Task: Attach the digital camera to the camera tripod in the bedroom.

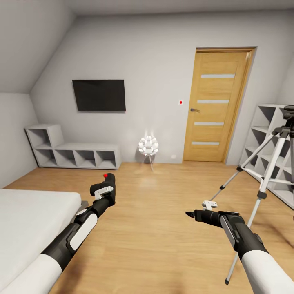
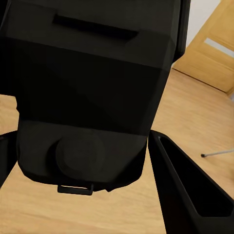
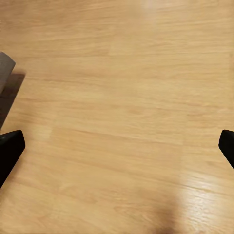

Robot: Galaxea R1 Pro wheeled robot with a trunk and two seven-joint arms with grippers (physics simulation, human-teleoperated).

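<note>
At the right side of the bedroom, in front of the grey cube shelves (image 1: 267, 134), the camera tripod (image 1: 269, 163) stands upright, its long axis vertical, silver legs splayed onto the wood floor (image 1: 163, 212) and its dark head (image 1: 289, 111) near the frame's edge. The left gripper (image 1: 107, 183) is raised mid-room, fingers pointing forward, closed around the digital camera (image 2: 92, 83), whose red button (image 1: 105, 175) faces upward; the black body sits between both fingers (image 2: 187, 190). The right gripper (image 1: 191, 214) hangs over bare floor, pointing toward the left arm, jaws spread wide and holding nothing.
</note>
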